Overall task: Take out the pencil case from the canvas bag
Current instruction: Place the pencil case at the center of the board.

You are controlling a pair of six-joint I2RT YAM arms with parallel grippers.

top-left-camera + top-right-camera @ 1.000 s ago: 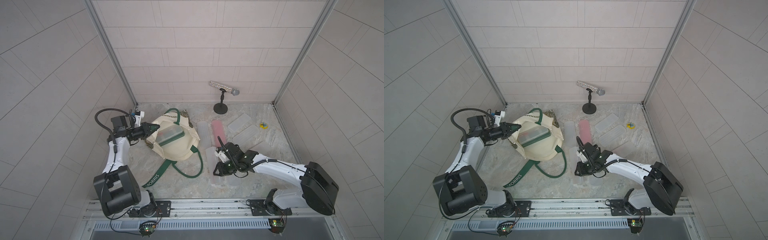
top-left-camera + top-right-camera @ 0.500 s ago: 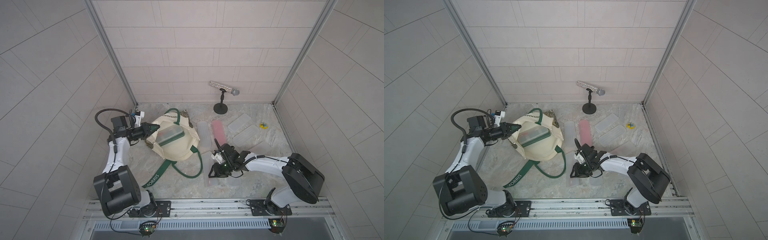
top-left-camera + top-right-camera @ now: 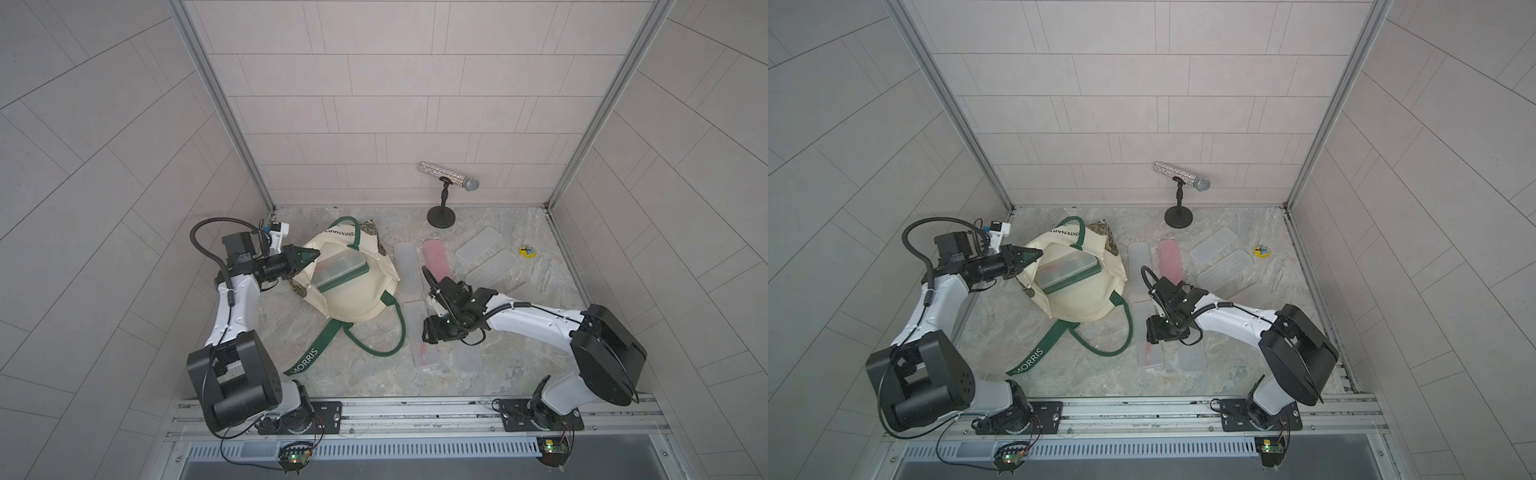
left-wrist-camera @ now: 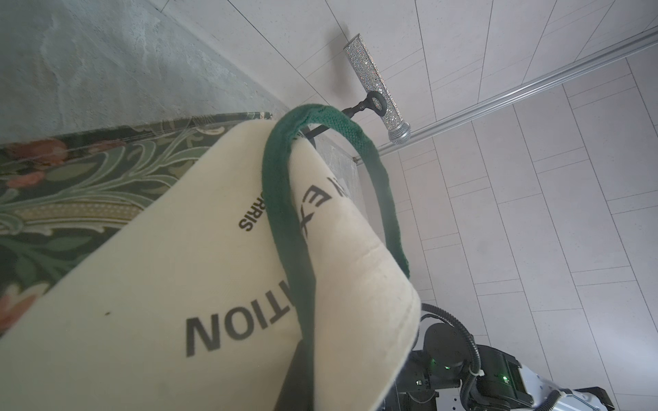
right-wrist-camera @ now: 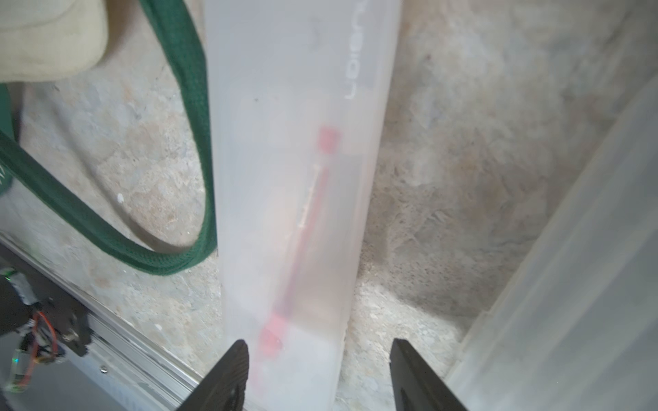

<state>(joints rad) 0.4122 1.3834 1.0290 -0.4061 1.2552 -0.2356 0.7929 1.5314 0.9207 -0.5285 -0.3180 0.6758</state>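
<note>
- The pencil case lies flat on the surface, outside the canvas bag and just beside its green handle.
- It is frosted hard plastic with one red pen inside, so probably light, rigid and slick. It is best pinched across its narrow width.
- The right tool stands apart, straddling one end.
- The left tool is clamped on the bag's rim, and a green-edged case sits in the mouth.

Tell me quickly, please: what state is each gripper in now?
Left gripper: closed on the canvas bag rim.
Right gripper: open, straddling the frosted pencil case, holding nothing.
</note>
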